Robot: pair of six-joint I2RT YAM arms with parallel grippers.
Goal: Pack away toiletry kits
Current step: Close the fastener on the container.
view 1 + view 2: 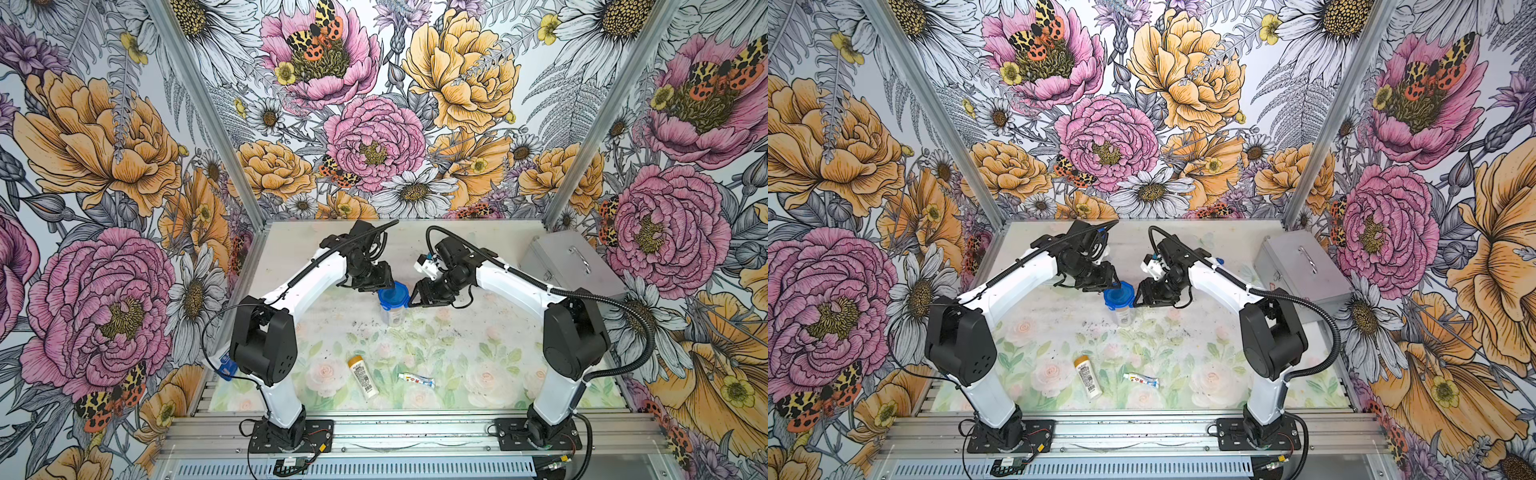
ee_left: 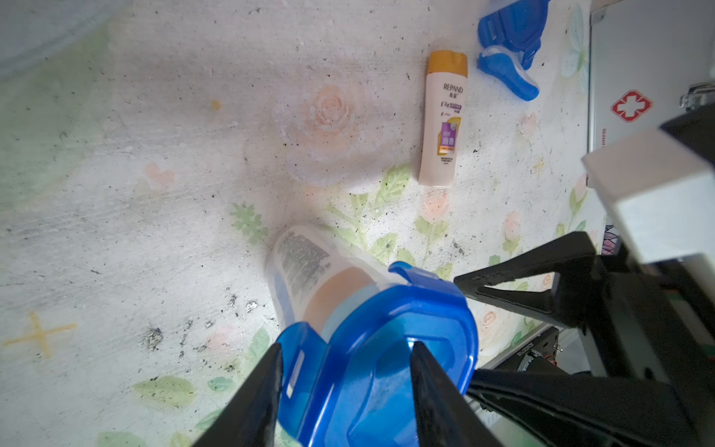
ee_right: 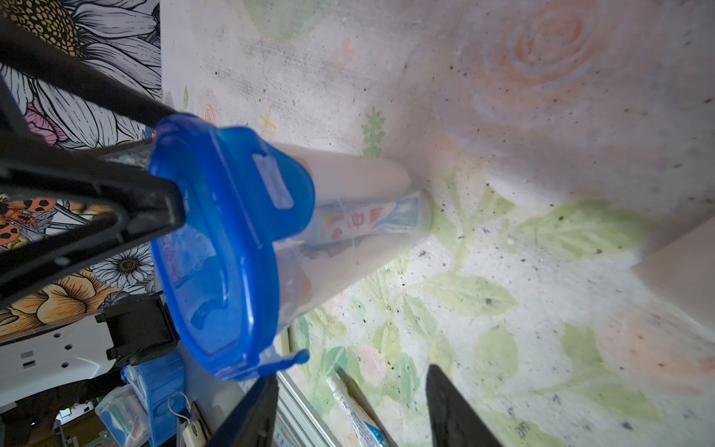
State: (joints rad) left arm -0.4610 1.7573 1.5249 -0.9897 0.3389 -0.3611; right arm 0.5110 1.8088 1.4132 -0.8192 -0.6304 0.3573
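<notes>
Fingers on both grippers are spread, left gripper (image 2: 347, 345) astride a tab of the blue lid (image 2: 425, 305), right gripper (image 3: 352, 372) empty beside the cup (image 3: 360, 182); best press squarely, cup braced.

Blue lid (image 1: 393, 296), orange-capped white bottle (image 1: 363, 377), rose-printed table (image 1: 457, 353).

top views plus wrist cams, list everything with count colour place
cup: 1, clear, upright mid-table
lid: 1, blue, on the cup
packed tube: 1, white-blue, inside the cup
packed bottle: 1, white, inside the cup
front bottle: 1, white, orange cap, lying near the front edge
far bottle: 1, white, orange cap, lying towards the case
loose tube: 1, white-blue, lying near the front bottle
blue plastic pieces: count unclear, by the far bottle
case: 1, silver, back right
left gripper: black, jaws apart over the lid
right gripper: black, jaws apart, empty, beside the lid
</notes>
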